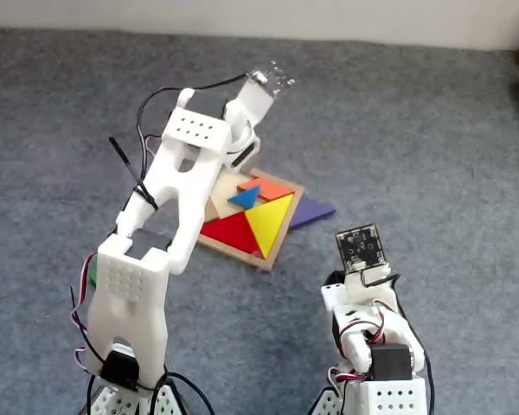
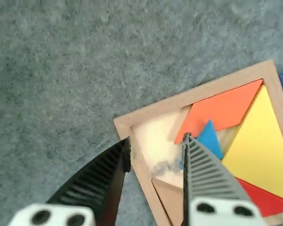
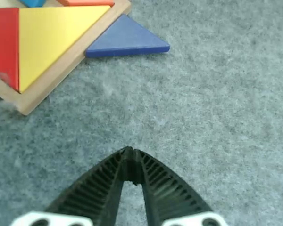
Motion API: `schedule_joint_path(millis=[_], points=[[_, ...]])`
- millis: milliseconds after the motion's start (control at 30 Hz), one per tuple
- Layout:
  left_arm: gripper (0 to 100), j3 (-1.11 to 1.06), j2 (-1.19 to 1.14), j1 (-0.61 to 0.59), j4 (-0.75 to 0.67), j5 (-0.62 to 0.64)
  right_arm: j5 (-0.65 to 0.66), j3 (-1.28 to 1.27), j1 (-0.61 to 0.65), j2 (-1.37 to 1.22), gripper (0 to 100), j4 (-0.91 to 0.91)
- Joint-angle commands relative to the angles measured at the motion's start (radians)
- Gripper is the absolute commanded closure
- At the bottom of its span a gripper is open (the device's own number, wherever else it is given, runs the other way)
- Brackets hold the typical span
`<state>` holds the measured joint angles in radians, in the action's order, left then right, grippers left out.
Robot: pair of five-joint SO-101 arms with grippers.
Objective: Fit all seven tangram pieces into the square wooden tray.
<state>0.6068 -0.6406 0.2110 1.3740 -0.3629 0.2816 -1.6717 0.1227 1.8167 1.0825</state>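
The square wooden tray (image 1: 275,252) lies mid-table and holds a yellow triangle (image 1: 272,220), a red triangle (image 1: 229,232), an orange parallelogram (image 1: 266,187) and a small light-blue triangle (image 1: 245,198). A dark blue triangle (image 1: 313,211) lies on the carpet against the tray's right side. My left gripper (image 2: 155,147) is open above the tray's bare corner (image 2: 153,141), one finger (image 2: 114,174) outside the rim (image 2: 146,113), the other (image 2: 198,165) over the light-blue triangle (image 2: 211,137). My right gripper (image 3: 130,153) is shut and empty over bare carpet, short of the dark blue triangle (image 3: 125,40).
Grey carpet covers the table. The left arm (image 1: 177,186) stretches over the tray's left part and hides it from above. A green sliver (image 1: 91,275) peeks out beside that arm's lower link. The right arm (image 1: 372,346) sits at the front right.
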Motion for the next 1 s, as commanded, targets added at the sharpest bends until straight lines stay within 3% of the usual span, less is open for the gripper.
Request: schedule_joint_path(millis=[0, 433, 600, 967], points=[[81, 0.036, 0.027, 0.019, 0.008, 0.014, -0.006, -0.11, -0.012, 0.013, 99.2, -0.001], [81, 0.039, -0.102, 0.147, 0.017, 0.015, -0.006, -0.11, -0.012, 0.013, 99.2, -0.001], [81, 0.085, -0.101, 0.199, 0.084, 0.015, -0.006, -0.11, -0.012, 0.013, 99.2, -0.001], [81, 0.45, -0.101, 0.07, 0.374, 0.06, -0.006, -0.11, -0.012, 0.013, 99.2, -0.001]])
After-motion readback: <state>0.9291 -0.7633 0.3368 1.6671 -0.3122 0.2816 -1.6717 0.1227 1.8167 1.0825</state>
